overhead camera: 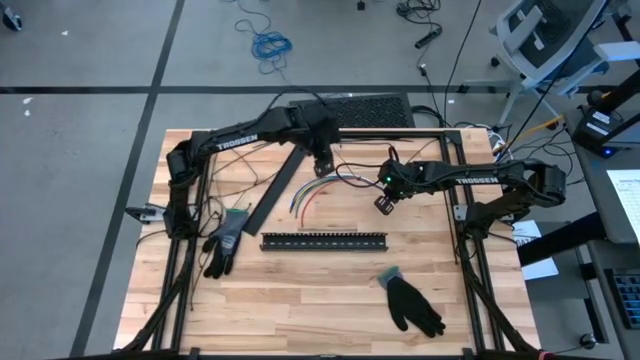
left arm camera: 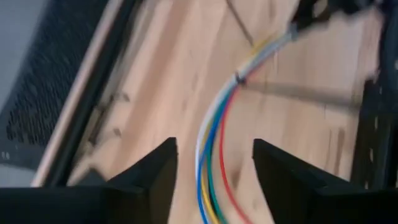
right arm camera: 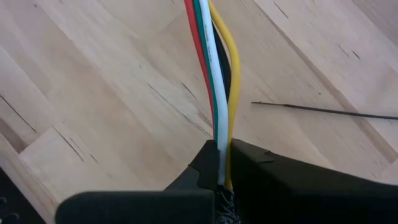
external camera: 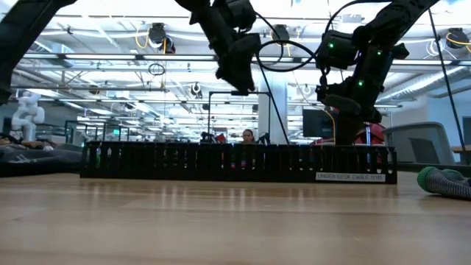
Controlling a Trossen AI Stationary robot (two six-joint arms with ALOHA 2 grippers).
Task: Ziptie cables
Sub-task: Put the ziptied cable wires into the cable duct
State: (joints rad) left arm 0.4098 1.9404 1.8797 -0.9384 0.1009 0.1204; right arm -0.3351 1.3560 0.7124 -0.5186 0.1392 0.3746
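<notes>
1. Cables [overhead camera: 318, 196]: a coloured bundle on the bench [overhead camera: 330, 300], just behind the black slotted strip [overhead camera: 324, 241].
2. Right tool [right arm camera: 222, 163]: clamped on one end of the cables.
3. Left tool [left arm camera: 214, 163]: fingers spread apart, above the cables, gripping nothing.

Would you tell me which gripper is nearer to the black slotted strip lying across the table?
Right. The right gripper, shut on the cables, hangs just beyond the black slotted strip; the left gripper, open, is farther back.

two gloves [overhead camera: 226, 240], one cable bundle [overhead camera: 318, 190], one black slotted strip [overhead camera: 323, 240], two grippers [overhead camera: 322, 166]
</notes>
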